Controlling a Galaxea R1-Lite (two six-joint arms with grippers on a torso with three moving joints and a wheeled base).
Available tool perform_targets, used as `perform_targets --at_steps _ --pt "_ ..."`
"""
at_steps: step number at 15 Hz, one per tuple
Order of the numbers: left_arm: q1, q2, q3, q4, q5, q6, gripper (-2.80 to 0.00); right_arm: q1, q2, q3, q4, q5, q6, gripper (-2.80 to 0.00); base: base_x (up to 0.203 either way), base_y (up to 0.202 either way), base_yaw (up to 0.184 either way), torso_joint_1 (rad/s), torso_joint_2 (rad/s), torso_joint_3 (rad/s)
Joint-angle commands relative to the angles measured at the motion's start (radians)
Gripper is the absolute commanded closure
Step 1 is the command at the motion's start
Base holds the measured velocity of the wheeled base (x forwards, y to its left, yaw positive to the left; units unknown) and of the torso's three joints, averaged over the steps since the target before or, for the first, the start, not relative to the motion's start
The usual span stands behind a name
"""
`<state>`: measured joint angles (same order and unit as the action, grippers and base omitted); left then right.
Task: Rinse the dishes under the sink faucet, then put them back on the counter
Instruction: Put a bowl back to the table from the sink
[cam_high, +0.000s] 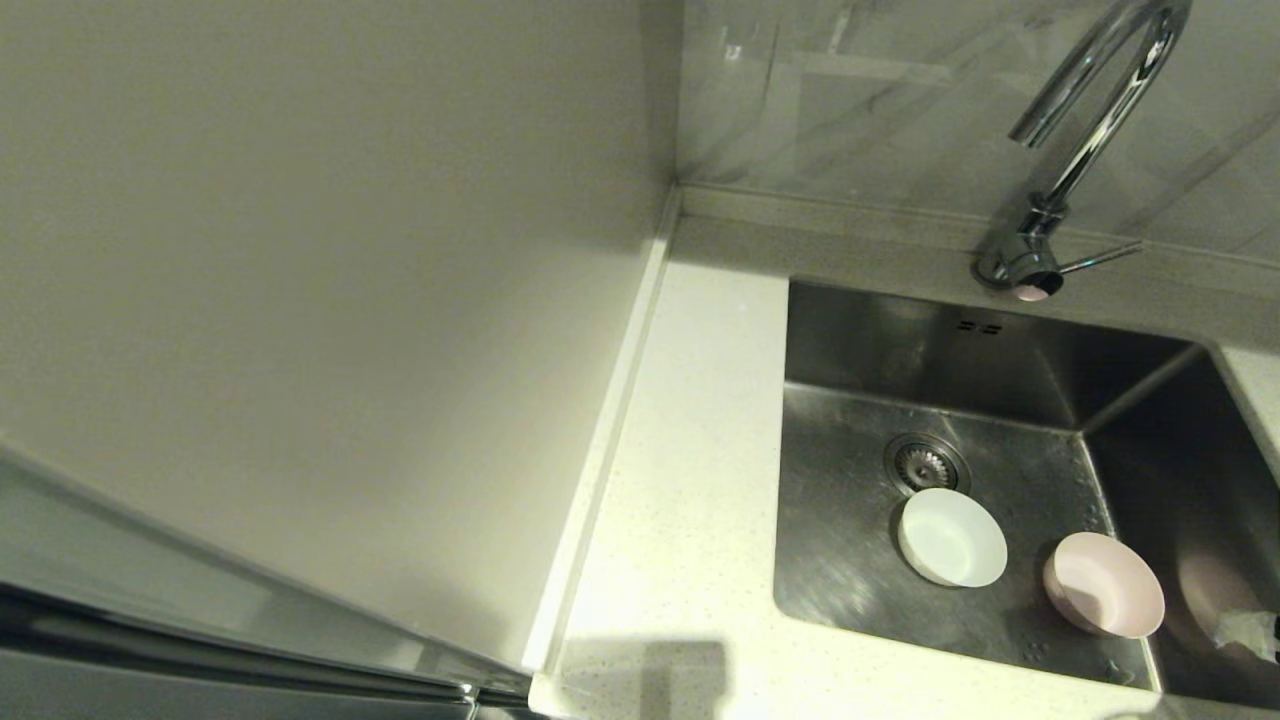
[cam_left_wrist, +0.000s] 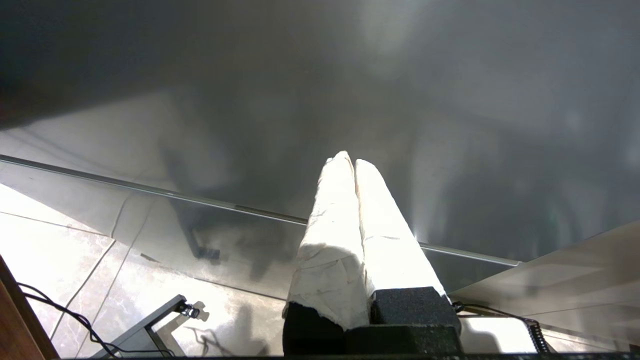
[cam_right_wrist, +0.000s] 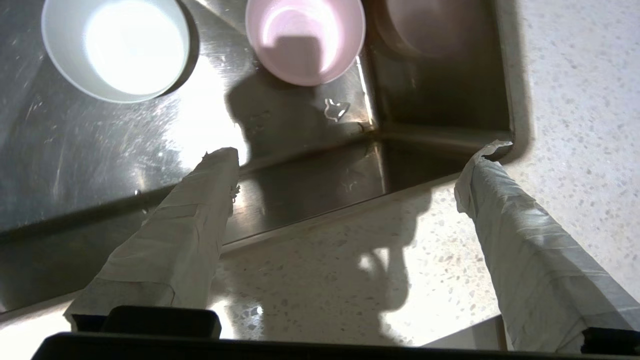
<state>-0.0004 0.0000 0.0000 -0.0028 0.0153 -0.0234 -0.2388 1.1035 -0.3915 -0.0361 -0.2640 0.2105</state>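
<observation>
A white bowl (cam_high: 952, 537) and a pale pink bowl (cam_high: 1104, 584) sit upright on the floor of the steel sink (cam_high: 850, 560), in front of the drain strainer (cam_high: 925, 462). The grey-blue bowl is out of view. The chrome faucet (cam_high: 1090, 130) arches over the back rim, with its lever (cam_high: 1100, 258) pointing right. My right gripper (cam_right_wrist: 355, 152) hangs open and empty over the sink's front right corner, short of the pink bowl (cam_right_wrist: 305, 37) and the white bowl (cam_right_wrist: 117, 47). One taped fingertip (cam_high: 1245, 630) shows at the right edge. My left gripper (cam_left_wrist: 350, 160) is parked low, shut and empty.
The speckled counter (cam_high: 690, 450) runs left of the sink and along its front (cam_right_wrist: 575, 100). A beige wall panel (cam_high: 300, 300) rises on the left and a glossy tiled wall (cam_high: 850, 100) behind. Below the left gripper are floor tiles and cables (cam_left_wrist: 60, 310).
</observation>
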Motion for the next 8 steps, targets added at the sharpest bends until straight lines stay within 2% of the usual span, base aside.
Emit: perform_targets --at_steps 1,4,8 --pt "0.0 -0.003 0.0 0.0 0.0 -0.001 0.0 0.016 0.035 -0.002 -0.004 -0.001 -0.018 -2.8 0.0 0.0 0.0 0.0 0.0 0.0" --pt "0.0 -0.003 0.0 0.0 0.0 -0.001 0.0 0.103 0.139 -0.04 -0.062 -0.014 -0.041 -2.8 0.0 0.0 0.0 0.0 0.0 0.0" --pt "-0.001 -0.003 0.0 0.0 0.0 -0.001 0.0 0.225 0.308 -0.062 -0.202 -0.116 -0.042 -2.8 0.0 0.0 0.0 0.0 0.0 0.0"
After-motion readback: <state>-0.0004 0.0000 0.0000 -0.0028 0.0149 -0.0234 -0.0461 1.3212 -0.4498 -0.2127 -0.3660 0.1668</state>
